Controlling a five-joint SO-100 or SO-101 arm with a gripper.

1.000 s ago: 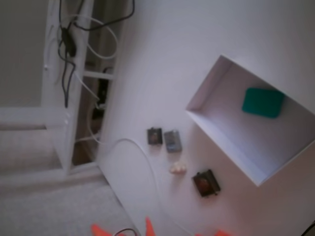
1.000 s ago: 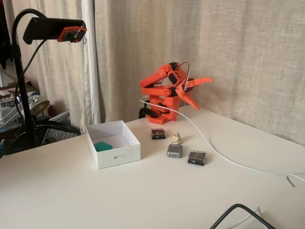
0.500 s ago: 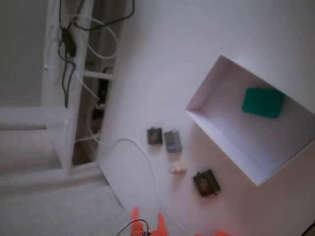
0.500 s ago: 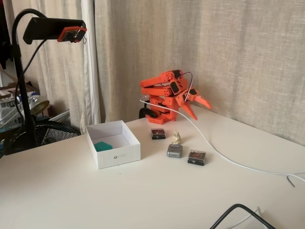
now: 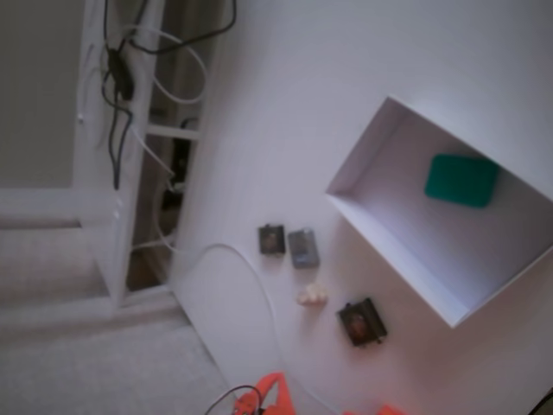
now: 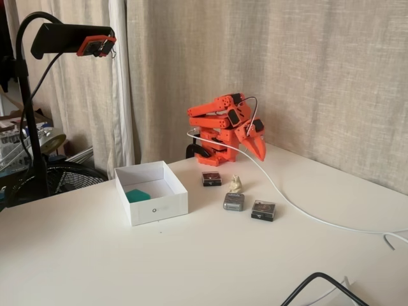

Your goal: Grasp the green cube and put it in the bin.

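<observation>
We see the bin (image 6: pixel 152 191) on the surface (image 6: pixel 210 255), well to the left of our folded arm in this fixed view, the cube (image 6: pixel 137 195) lying inside it, our fingers (image 6: pixel 260 150) closed, empty, pointing down.

One green cube (image 5: pixel 461 181), one bin (image 5: pixel 406 259), three dark gadgets (image 6: pixel 263 210).
</observation>
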